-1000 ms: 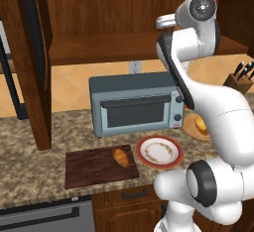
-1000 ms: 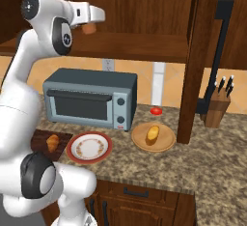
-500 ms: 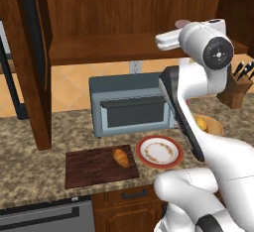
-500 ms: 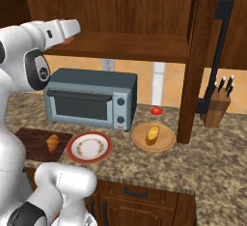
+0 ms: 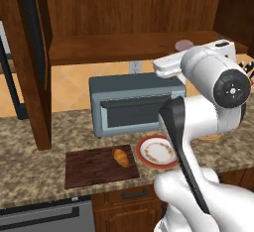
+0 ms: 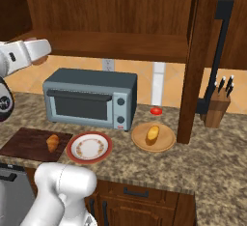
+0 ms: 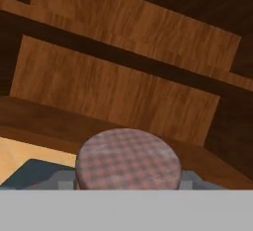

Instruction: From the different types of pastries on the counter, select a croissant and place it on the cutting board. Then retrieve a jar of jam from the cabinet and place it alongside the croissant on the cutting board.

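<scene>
The small orange-brown cylindrical jar of jam (image 7: 128, 162) with its greyish-brown checked lid looks like a stiff, smooth-sided glass thing: light enough for two fingers, but slippery and breakable if dropped onto stone. The sensible hold is across the straight body just under the lid, where the walls are parallel; a grip on the lid rim alone would likely slide. In the hand view the lid sits right between the grey finger pads (image 7: 63, 179), so the gripper (image 7: 127, 181) appears clamped on the jar's sides, though the lower edge of that view hides the contact itself.

Relative to the grey-blue boxy toaster oven (image 5: 134, 102), the jar hangs in the air above its top and in front of the shelf of the dark brown wooden wall cabinet (image 5: 124, 47). The dark reddish-brown wooden cutting board (image 5: 99, 165) lies on the speckled granite counter (image 5: 30, 166) in front of the toaster oven, toward its left, with the small golden-brown croissant (image 5: 120, 157) already on the board's right end.

The white arm is folded, its elbow low and drawn back and its wrist reaching level across the oven's top.
</scene>
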Robot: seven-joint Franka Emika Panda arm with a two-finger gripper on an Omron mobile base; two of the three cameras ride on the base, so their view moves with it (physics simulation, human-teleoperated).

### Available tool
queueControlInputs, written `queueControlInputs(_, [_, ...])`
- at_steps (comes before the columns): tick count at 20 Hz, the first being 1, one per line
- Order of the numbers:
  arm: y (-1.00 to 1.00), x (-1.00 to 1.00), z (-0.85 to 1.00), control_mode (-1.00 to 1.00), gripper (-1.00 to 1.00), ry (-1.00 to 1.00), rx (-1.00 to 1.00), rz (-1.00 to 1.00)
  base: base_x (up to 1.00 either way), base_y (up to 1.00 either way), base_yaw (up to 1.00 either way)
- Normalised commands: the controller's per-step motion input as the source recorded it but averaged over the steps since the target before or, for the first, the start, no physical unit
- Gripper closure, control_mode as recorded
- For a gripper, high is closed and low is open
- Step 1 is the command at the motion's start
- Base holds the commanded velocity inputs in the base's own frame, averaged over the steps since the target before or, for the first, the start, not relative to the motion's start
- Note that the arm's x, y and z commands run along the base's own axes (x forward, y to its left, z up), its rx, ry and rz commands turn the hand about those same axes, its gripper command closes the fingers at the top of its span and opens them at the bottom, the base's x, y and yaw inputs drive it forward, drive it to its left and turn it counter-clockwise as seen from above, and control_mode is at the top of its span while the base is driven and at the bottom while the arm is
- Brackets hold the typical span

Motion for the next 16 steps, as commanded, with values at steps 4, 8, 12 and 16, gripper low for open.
queueControlInputs(4, [0.48, -0.69, -0.91, -1.00, 1.00, 0.03, -0.17, 0.01, 0.00, 0.00, 0.00])
queueControlInputs(8, [0.20, -0.20, -1.00, -1.00, 1.00, -0.39, -0.26, 0.10, 0.00, 0.00, 0.00])
queueControlInputs(12, [0.06, -0.03, -0.53, -1.00, 1.00, -0.28, -0.14, 0.05, 0.00, 0.00, 0.00])
queueControlInputs(16, [0.19, -0.09, -0.79, -1.00, 1.00, 0.00, -0.08, -0.03, 0.00, 0.00, 0.00])
